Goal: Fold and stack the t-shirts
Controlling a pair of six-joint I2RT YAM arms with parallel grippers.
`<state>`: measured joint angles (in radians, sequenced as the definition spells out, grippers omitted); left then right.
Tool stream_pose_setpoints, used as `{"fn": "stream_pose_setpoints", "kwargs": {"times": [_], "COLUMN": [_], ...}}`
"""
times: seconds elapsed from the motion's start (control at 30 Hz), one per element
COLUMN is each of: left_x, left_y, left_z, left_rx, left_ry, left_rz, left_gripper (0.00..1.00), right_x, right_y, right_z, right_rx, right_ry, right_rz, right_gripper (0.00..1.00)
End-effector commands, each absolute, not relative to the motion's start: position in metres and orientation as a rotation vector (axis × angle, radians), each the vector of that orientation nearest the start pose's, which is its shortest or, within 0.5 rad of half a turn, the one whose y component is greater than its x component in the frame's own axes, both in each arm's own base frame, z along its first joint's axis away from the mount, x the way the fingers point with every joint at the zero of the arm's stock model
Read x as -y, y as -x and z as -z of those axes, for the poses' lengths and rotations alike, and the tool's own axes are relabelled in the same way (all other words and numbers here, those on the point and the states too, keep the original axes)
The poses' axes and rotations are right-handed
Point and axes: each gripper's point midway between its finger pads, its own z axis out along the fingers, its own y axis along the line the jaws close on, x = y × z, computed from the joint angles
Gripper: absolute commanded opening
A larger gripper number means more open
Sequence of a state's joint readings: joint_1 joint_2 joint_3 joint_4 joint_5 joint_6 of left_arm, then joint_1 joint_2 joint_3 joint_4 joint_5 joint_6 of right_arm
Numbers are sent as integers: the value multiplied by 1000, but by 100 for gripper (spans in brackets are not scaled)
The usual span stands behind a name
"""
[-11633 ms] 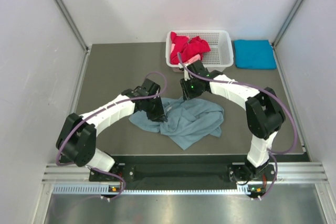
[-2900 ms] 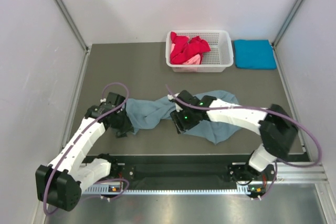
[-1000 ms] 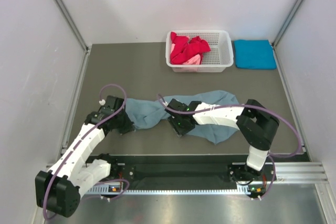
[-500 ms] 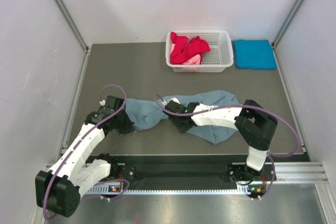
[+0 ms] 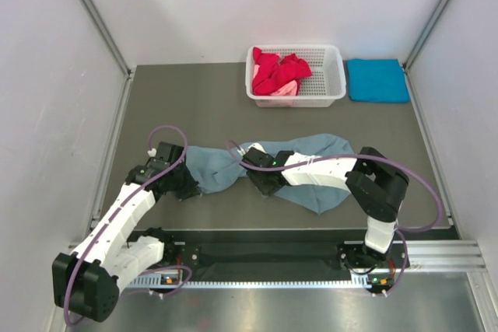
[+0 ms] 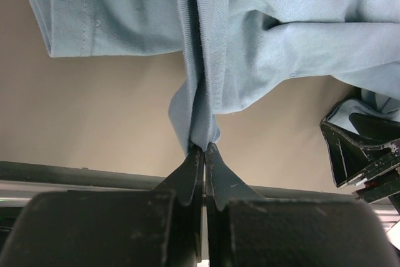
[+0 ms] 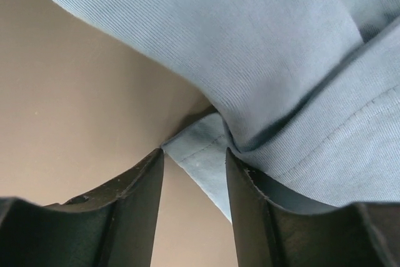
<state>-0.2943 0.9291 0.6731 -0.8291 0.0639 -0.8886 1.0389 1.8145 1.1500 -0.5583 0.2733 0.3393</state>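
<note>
Dark grey tabletop (image 5: pixel 194 106) carries the grey-blue shirt (image 5: pixel 218 167), drawn out long; the left gripper (image 6: pixel 204 149) pinches a bunched fold at its tips, the right gripper (image 7: pixel 194 157) stands spread, a hem corner lying in its gap

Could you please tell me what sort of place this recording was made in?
Most likely a robotics lab test cell, not a home: plain white panel walls in metal framing enclose a table, with two arms bolted to a rail at its near edge.

White walls (image 5: pixel 233 5), grey-brown tabletop (image 5: pixel 179 106), seemingly metal front rail (image 5: pixel 436 253).
</note>
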Motion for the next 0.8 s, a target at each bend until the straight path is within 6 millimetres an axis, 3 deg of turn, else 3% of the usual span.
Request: {"fn": "stream_pose_setpoints", "kwargs": {"times": [0.0,0.13,0.17,0.37,0.5,0.6,0.63,0.7,0.73,0.77], "left_x": [103,103,102,100,100,100,100,98,98,97], "left_y": [-184,-185,-185,-183,-182,-185,-188,-191,-196,-199], "left_z": [-95,-97,-97,-98,-97,-101,-108,-117,-130,-138], "left_rx": [-2621,-2620,-2621,-2613,-2615,-2605,-2591,-2571,-2541,-2523], "left_ry": [764,758,758,753,752,746,742,725,714,692], "left_rz": [468,466,458,451,457,459,456,452,456,456], "left_gripper": [0,0,0,0,0,0,0,0,0,0], "right_x": [-313,-311,-308,-289,-280,-277,-280,-272,-271,-266], "right_y": [-214,-212,-211,-214,-212,-212,-215,-216,-217,-220], "right_z": [-15,-2,1,-6,-12,-34,-54,-75,-100,-113], "right_rx": [-2549,-2582,-2587,-2579,-2574,-2557,-2524,-2500,-2458,-2433], "right_ry": [901,898,896,843,828,798,765,730,692,659], "right_rz": [-66,-67,-63,-38,-44,-57,-91,-81,-121,-114], "right_gripper": [46,35,27,3,0,0,0,0,0,0]}}
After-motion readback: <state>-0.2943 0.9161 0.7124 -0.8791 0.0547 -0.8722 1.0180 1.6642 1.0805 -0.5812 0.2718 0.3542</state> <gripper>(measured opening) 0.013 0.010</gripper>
